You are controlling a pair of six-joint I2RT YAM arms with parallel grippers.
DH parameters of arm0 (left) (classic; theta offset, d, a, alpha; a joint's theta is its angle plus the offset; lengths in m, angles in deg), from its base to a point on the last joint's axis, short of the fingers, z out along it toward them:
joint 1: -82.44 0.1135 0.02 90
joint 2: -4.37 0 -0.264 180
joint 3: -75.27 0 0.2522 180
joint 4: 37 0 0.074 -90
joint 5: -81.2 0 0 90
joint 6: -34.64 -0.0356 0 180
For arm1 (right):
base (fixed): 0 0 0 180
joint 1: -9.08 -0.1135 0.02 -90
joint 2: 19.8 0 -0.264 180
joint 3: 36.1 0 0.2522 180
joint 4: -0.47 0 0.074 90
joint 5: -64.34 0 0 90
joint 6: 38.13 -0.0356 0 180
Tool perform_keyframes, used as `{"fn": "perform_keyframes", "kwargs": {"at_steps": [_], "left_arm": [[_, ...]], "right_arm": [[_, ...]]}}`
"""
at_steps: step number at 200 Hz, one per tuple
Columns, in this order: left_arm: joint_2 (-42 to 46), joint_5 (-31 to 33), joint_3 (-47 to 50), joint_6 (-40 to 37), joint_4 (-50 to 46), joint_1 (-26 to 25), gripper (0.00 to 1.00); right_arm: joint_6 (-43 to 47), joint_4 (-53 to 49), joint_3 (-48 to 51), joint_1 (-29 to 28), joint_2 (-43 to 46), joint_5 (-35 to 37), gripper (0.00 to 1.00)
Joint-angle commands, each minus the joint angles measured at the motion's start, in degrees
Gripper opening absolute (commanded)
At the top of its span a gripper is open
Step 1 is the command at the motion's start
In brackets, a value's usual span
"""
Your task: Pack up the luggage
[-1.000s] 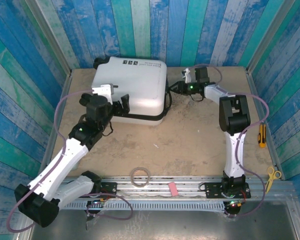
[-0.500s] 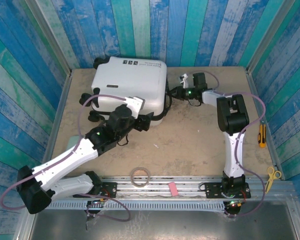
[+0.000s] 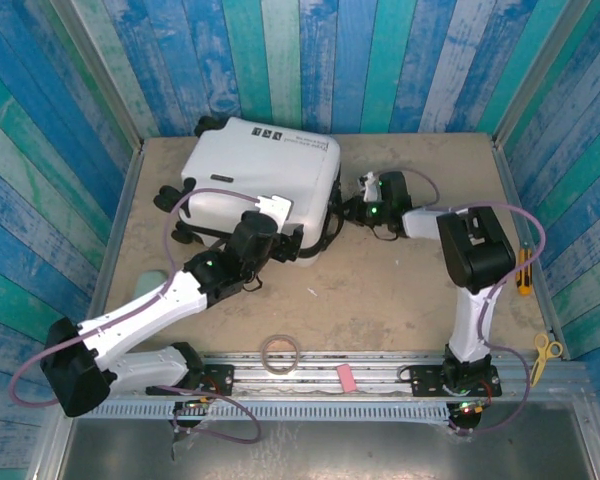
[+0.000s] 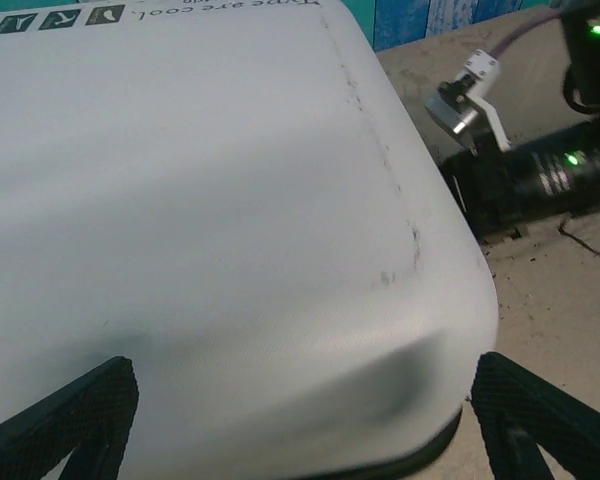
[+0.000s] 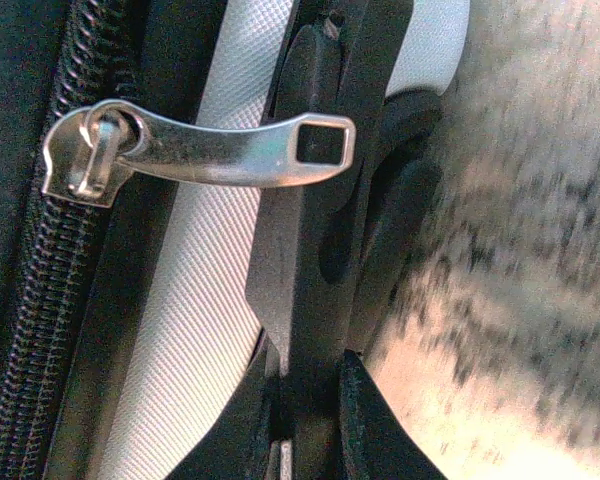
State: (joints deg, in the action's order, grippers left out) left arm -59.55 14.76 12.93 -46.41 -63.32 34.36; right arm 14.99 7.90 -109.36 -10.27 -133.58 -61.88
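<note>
Luggage: small white hard-shell suitcase is lying lid-down at the far left of the sandy table.
Left gripper: is gaping wide and empty, straddling the suitcase's corner, probably to steady it.
Right gripper: is sitting nearly shut on the black handle at the suitcase's side.

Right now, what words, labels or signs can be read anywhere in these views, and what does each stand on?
"cool." is the apparent end of a small printed line on the white shell of the luggage. The words before it are clipped by the frame edge and uncertain.
Three small black marks sit beside that line and look like pictograms, not readable as letters.
No other text is legible.
</note>
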Motion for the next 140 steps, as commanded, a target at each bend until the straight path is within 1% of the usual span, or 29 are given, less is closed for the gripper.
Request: {"fn": "perform_keyframes", "kwargs": {"at_steps": [1, 25, 31, 33, 38, 51, 53, 55, 60, 65, 70, 80, 87, 89, 101, 119, 134, 140], "left_arm": [[0.11, 0.36, -0.69, -0.84, 0.39, -0.34, 0.89], [2.95, -0.01, 0.03, -1.94, 0.68, -0.68, 0.89], [3.97, 0.24, 0.14, -2.17, 0.42, -0.86, 0.89], [4.26, 0.33, 0.1, -2.22, 0.29, -0.88, 0.89], [5.12, 0.63, 0.05, -2.48, -0.18, -1.05, 0.89], [7.47, 1.05, -0.3, -2.95, -1.71, -1.4, 0.88], [7.8, 1.12, -0.47, -3.03, -1.93, -1.54, 0.88], [8.19, 1.14, -0.53, -3.12, -2.18, -1.64, 0.88], [8.99, 1.15, -0.77, -3.3, -3.0, -1.81, 0.88], [9.66, 1.23, -1.2, -3.55, -3.86, -2.08, 0.87], [10.13, 1.38, -1.64, -3.79, -4.78, -2.69, 0.86], [10.56, 2.34, -3.05, -4.21, -6.88, -4.37, 0.84], [10.17, 3.14, -4.16, -4.56, -8.24, -5.09, 0.84], [9.92, 3.49, -4.55, -4.62, -8.75, -6.83, 0.83], [7.49, 6.34, -7.0, -4.73, -11.34, -11.0, 0.83], [0.94, 10.13, -10.64, -4.19, -15.24, -16.69, 0.83], [-5.34, 11.07, -12.47, -2.97, -18.12, -19.67, 0.83], [-7.54, 11.12, -12.76, -2.26, -18.88, -20.46, 0.83]], "right_arm": [[-5.54, 9.88, 9.33, -6.84, 1.96, 6.07, 0.0], [-12.06, 16.38, 13.73, -13.52, 3.73, 13.48, 0.0], [-12.9, 16.77, 13.8, -14.54, 3.89, 14.7, 0.0], [-13.09, 16.84, 13.78, -15.97, 3.97, 15.05, 0.0], [-13.65, 16.84, 13.64, -17.47, 4.21, 16.07, 0.0], [-13.7, 16.42, 13.14, -19.76, 4.72, 17.36, 0.02], [-13.58, 16.08, 12.93, -20.38, 4.97, 17.56, 0.05], [-13.53, 15.94, 12.93, -20.55, 5.01, 17.62, 0.06], [-13.31, 15.46, 12.75, -21.09, 5.41, 17.64, 0.14], [-12.85, 14.81, 12.74, -21.45, 5.89, 17.47, 0.25], [-12.23, 13.88, 12.81, -21.74, 6.47, 17.2, 0.31], [-10.62, 11.38, 13.53, -21.65, 8.54, 16.77, 0.41], [-8.95, 8.86, 14.52, -21.44, 10.69, 16.95, 0.46], [-8.22, 7.99, 14.73, -21.32, 11.45, 17.21, 0.47], [-2.88, 1.24, 15.82, -20.63, 16.17, 18.37, 0.51], [6.24, -9.56, 16.74, -18.64, 23.06, 20.3, 0.54], [12.53, -16.64, 18.86, -15.41, 29.85, 21.18, 0.54], [14.5, -18.94, 19.71, -12.19, 32.31, 21.39, 0.54]]}}
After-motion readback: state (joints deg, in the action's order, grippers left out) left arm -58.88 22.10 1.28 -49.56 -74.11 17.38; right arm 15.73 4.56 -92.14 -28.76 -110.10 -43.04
